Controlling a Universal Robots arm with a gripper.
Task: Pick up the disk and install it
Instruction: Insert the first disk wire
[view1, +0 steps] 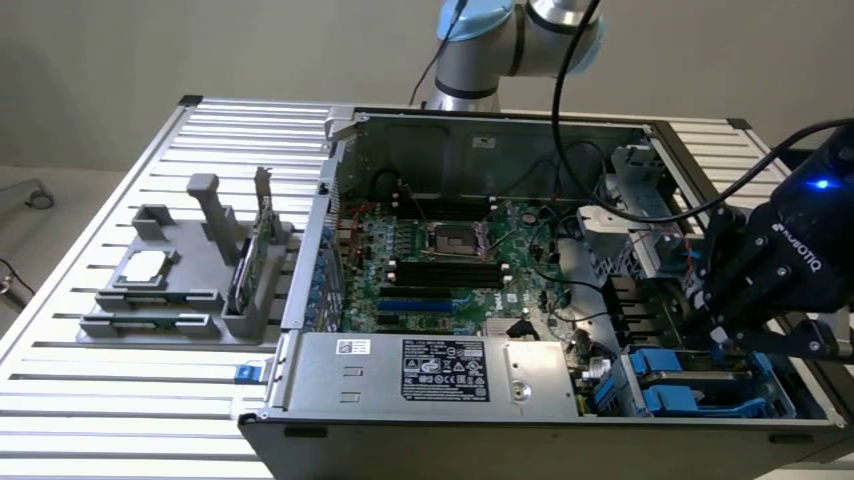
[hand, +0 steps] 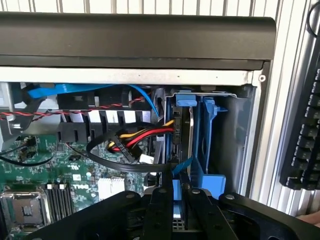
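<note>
Wrist view had the gripper (hand: 176, 197) right over the blue drive bay (hand: 207, 145), fingers (hand: 161, 210) pinched close together on the blue-edged disk (hand: 178, 194), which stood on edge going down into the bay beside the bundle of red, yellow and black cables (hand: 142, 137). Exterior view showed the gripper (view1: 731, 340) low at the open computer case (view1: 400, 420), at the corner on the exterior view's right, just above the blue bays (view1: 674, 375), with the motherboard (view1: 441, 265) near it.

Robot arm (view1: 514, 40) reaches down from above at exterior view's right. Black gripper (hand: 176, 212) points downward, jaws drawn nearly together, pinching something blue between fingers (hand: 161, 210).
</note>
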